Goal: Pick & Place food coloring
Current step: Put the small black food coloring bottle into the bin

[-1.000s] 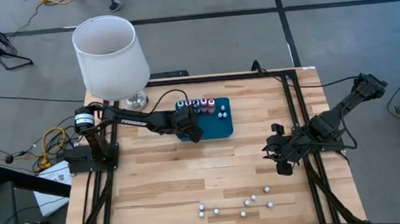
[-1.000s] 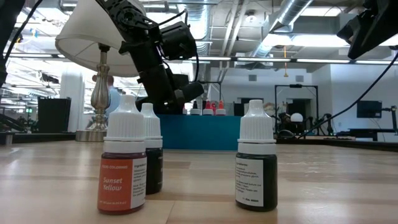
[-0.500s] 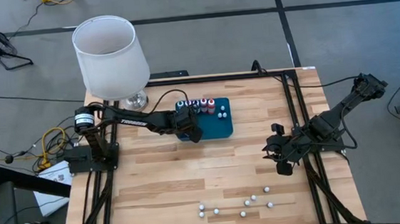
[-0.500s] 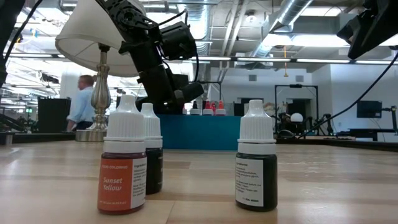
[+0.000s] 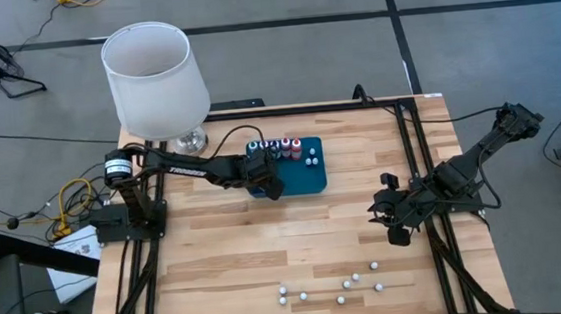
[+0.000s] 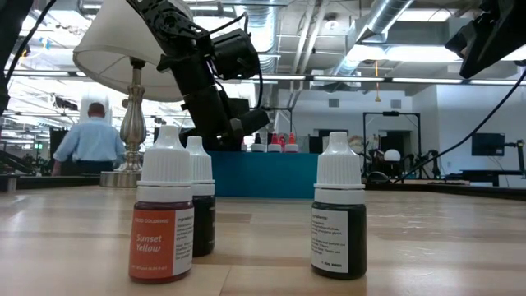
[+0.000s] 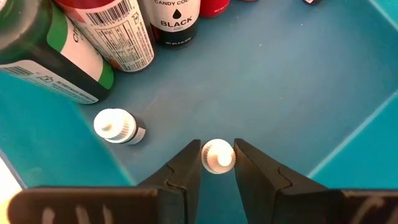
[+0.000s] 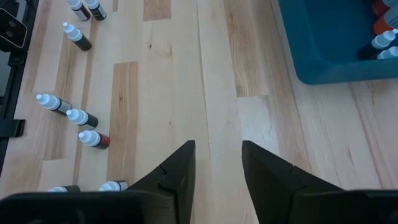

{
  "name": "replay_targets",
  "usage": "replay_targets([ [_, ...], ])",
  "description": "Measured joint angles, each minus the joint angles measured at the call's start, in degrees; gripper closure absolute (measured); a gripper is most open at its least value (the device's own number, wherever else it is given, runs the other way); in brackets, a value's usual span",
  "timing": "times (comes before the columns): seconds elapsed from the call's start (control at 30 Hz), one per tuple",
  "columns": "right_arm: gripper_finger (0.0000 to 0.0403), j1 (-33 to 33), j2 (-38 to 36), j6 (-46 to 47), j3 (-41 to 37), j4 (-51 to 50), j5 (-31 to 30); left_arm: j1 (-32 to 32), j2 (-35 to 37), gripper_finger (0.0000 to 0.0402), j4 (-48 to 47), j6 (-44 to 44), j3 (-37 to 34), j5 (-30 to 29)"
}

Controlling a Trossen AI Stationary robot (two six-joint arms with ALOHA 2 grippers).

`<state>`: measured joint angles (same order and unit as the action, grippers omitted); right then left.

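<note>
A dark teal tray (image 5: 307, 180) lies at the table's far middle. Larger colored bottles (image 5: 275, 146) stand along its far wall. My left gripper (image 7: 218, 149) reaches into the tray from the left and is shut on a tiny white-capped bottle (image 7: 218, 156). A second tiny bottle (image 7: 115, 126) stands on the tray floor beside it. Several more small bottles (image 5: 341, 285) stand on the wood near the near edge. Three of them show close up in the low view, among them an orange one (image 6: 162, 222). My right gripper (image 5: 397, 231) hovers open at the table's right, away from them. My left gripper pinches the tiny bottle by its white cap (image 7: 209, 157), one finger (image 7: 186, 171) on each side. The fingers come from above, pointing down into the tray. The bottle is upright; whether its base rests on the tray floor I cannot tell.
A lamp with a white shade (image 5: 154, 77) stands at the far left corner, close to my left arm. Bare wood (image 8: 186, 74) lies between the tray and the near bottles. A person (image 6: 90, 144) stands in the room behind the table.
Both arms have kept still. A person in the room behind has walked toward the left.
</note>
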<state>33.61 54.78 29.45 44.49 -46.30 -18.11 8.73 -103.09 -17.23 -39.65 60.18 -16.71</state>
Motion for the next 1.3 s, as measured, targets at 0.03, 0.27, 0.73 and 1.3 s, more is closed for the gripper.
replay_targets([
  [0.03,0.0282,0.0,0.0,0.0,0.0,0.0,0.0,0.0,0.0,0.0314,0.0,0.2,0.0,0.1],
  [0.27,0.0282,0.0,0.0,0.0,0.0,0.0,0.0,0.0,0.0,0.0286,0.2,1.0,0.0,1.5],
  [0.73,0.0282,0.0,0.0,0.0,0.0,0.0,0.0,0.0,0.0,0.0194,0.2,0.8,0.0,0.9],
  [1.3,0.0282,0.0,0.0,0.1,0.0,-1.6,0.0,0.0,-0.1,0.0219,-1.8,3.8,5.5,-0.1],
])
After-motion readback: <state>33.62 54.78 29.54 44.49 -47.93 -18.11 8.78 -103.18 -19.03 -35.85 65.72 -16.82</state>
